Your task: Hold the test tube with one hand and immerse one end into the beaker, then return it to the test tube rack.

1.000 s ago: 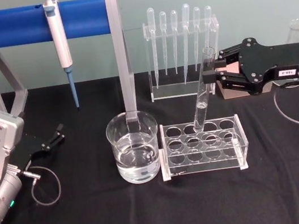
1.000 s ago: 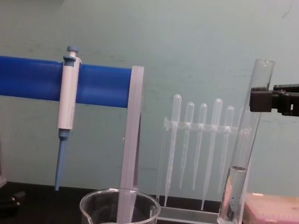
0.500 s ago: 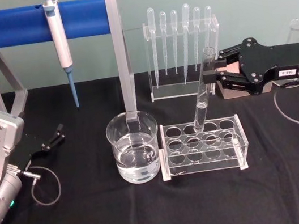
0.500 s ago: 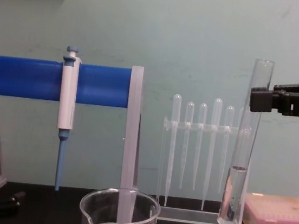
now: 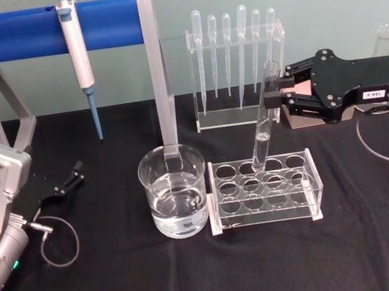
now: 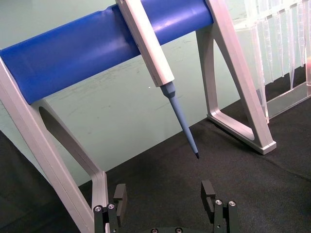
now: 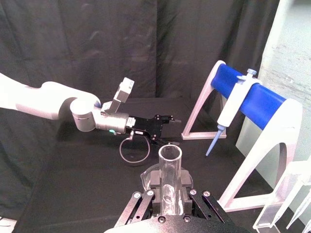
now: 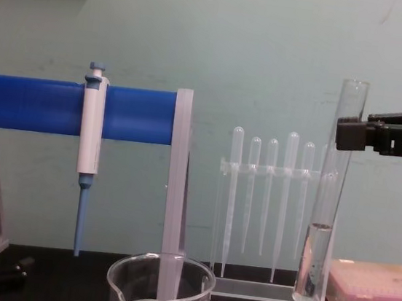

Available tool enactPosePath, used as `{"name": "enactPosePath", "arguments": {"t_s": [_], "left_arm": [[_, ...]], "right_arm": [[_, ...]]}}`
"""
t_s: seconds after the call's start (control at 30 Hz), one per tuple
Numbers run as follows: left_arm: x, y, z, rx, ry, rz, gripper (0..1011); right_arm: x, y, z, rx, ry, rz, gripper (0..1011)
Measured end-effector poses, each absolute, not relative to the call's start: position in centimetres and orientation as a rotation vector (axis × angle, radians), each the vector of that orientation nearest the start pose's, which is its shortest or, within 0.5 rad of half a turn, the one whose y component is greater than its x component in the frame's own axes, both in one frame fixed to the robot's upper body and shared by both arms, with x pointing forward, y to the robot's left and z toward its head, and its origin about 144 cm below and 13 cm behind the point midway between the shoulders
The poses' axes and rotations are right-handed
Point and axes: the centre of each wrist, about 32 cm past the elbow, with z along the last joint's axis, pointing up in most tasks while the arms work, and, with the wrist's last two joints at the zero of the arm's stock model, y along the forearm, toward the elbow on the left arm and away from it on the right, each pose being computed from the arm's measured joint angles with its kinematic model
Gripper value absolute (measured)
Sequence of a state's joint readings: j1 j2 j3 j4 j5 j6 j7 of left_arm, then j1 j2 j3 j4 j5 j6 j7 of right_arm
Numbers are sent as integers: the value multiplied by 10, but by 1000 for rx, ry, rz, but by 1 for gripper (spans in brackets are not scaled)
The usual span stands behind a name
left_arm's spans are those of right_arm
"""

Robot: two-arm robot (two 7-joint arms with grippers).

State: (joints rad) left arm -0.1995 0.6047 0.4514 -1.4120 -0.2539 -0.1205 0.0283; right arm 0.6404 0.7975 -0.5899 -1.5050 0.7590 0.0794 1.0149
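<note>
You've got the R gripper (image 5: 276,98), right of centre, pinching the tube (image 5: 263,130) near its rim, tilted, base just over the rack (image 5: 311,171), so it's neither in the beaker (image 5: 151,197) at lower centre nor re-racked yet; L gripper (image 5: 74,174) idle, spread, mid-left.

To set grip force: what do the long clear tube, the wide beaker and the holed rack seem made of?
Long clear test tube: probably glass, glossy, thin-walled. Wide clear beaker: glass-looking, glints on its rim. Clear holed rack: perhaps acrylic, flat transparent sheets.
</note>
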Motion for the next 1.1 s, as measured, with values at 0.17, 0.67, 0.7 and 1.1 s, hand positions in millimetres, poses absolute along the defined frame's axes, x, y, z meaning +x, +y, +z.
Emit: {"name": "enactPosePath", "arguments": {"t_s": [0.17, 0.67, 0.7, 1.1], "left_arm": [[489, 310, 1140, 304, -285, 1248, 1000], [489, 310, 1140, 305, -285, 1248, 1000], [489, 310, 1140, 304, -285, 1248, 1000], [489, 310, 1140, 305, -285, 1248, 1000]], "right_arm": [[561, -330, 1320, -150, -141, -226, 238], [561, -330, 1320, -150, -141, -226, 238], [561, -330, 1320, -150, -141, -226, 238], [561, -330, 1320, -150, -141, -226, 238]]}}
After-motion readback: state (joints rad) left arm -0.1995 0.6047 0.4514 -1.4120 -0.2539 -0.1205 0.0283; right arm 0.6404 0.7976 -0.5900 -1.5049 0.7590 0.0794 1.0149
